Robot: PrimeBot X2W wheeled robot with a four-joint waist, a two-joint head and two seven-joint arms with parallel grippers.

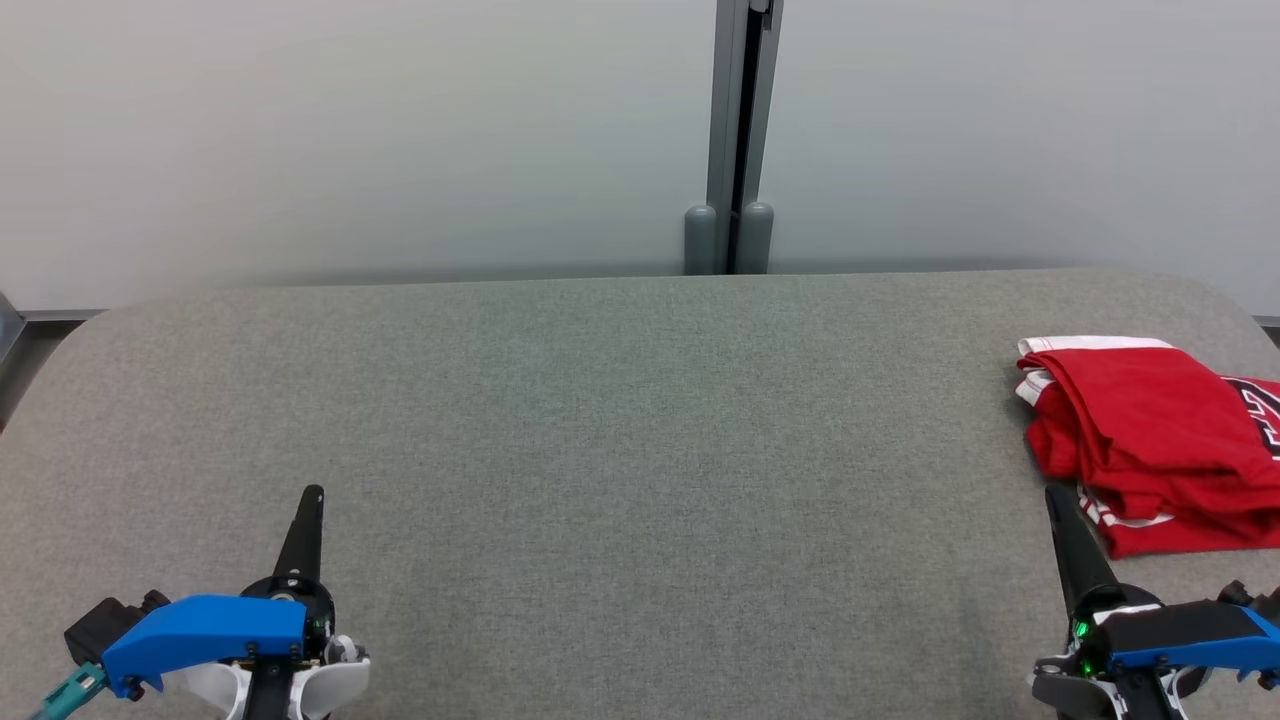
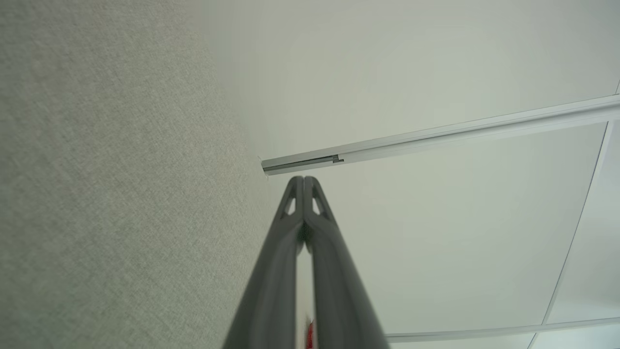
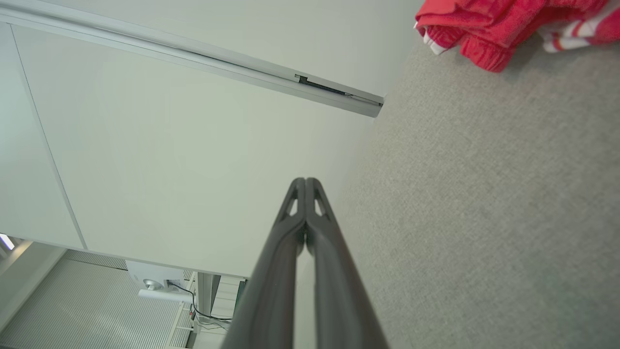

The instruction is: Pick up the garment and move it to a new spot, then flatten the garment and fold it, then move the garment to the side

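seemingly we're done: garment (image 1: 1150, 440) lies folded at right of table (image 1: 640, 450), left claw (image 1: 313, 493) and right claw (image 1: 1051, 491) closed tight, empty.

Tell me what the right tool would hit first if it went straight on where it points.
Probably nothing on the table: the shut right tool aims past the red garment, which lies off to its side, toward the pale wall beyond the table's far edge. Depth is hard to judge.
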